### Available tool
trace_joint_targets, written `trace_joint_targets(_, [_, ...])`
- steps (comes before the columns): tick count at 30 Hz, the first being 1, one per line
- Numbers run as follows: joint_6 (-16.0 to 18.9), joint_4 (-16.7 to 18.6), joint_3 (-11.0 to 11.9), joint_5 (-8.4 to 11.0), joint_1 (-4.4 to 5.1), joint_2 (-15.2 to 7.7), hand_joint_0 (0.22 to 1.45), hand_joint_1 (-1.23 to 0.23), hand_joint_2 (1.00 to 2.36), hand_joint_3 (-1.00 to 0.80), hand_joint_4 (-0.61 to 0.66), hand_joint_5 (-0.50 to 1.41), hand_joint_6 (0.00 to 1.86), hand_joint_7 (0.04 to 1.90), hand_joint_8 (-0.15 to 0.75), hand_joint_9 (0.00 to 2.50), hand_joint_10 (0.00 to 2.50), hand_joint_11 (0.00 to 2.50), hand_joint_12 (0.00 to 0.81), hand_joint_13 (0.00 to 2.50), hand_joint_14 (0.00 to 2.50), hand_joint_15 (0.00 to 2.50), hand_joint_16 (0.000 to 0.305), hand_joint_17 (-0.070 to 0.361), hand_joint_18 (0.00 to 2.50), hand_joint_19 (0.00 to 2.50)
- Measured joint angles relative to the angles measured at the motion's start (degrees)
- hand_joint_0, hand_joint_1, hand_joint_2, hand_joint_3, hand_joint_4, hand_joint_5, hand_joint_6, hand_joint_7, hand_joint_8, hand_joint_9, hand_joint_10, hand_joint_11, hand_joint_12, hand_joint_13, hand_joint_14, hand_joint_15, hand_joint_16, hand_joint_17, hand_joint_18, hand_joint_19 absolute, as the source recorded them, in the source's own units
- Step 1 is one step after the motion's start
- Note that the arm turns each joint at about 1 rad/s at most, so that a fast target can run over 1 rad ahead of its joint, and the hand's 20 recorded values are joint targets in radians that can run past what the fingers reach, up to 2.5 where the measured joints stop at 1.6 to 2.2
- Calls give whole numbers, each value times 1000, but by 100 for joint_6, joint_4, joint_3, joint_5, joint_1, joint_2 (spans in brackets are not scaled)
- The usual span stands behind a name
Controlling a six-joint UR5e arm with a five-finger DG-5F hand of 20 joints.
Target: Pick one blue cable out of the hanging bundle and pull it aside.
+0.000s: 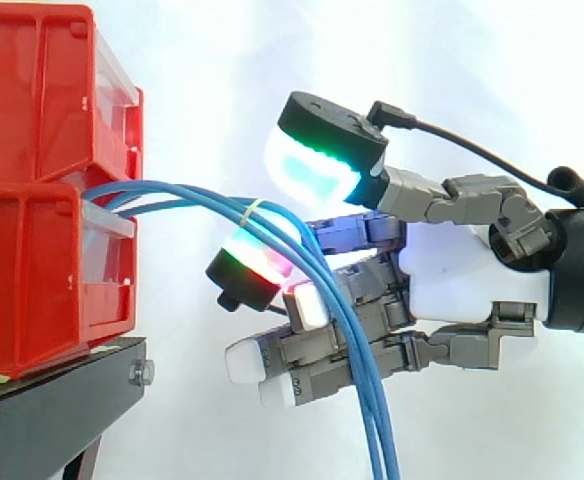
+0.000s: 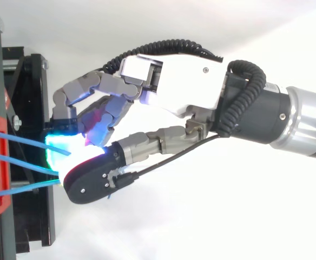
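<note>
At the left edge of the side view, the blue cables (image 1: 375,420) leave the front of the lower of the red bins (image 1: 42,270) on the black stand (image 1: 62,400). They arc toward the frame's middle and then drop out through the bottom edge. A thin yellow tie (image 1: 251,210) binds them near the top of the arc. In the top view they show as separate strands (image 2: 22,142) running in from the left edge.

They look light, limp and smooth-jacketed. A strand would likely bend wherever it is pushed and slide through a loose hold. The tie probably drags the neighbours along, so the better place to pinch is below it, where the strands fan apart slightly.

The hand (image 1: 462,270) reaches in level from the right edge with its palm turned toward the bins. Its fingers are half bent, and one red-and-green fingertip (image 1: 257,262) sits right at the arc, just under the tie. The thumb (image 1: 317,165), glowing cyan, stands above the cables with a gap of curtain showing between. The pinch is therefore not closed, and no single cable is held. The lower fingers lie behind the falling strands.
</note>
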Motion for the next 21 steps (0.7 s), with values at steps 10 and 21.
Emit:
trace_joint_targets(10, [0,0,0,-3,-2,0,573,-708,1023,-155,119,-102,886,1222,297,1241,21,568,350,800,12,324,37,84,609,289])
trace_joint_targets(21, [-15,-21,0,10,0,1,583,-719,1020,-96,49,-81,884,1241,299,1247,18,537,365,823,12,325,41,92,646,271])
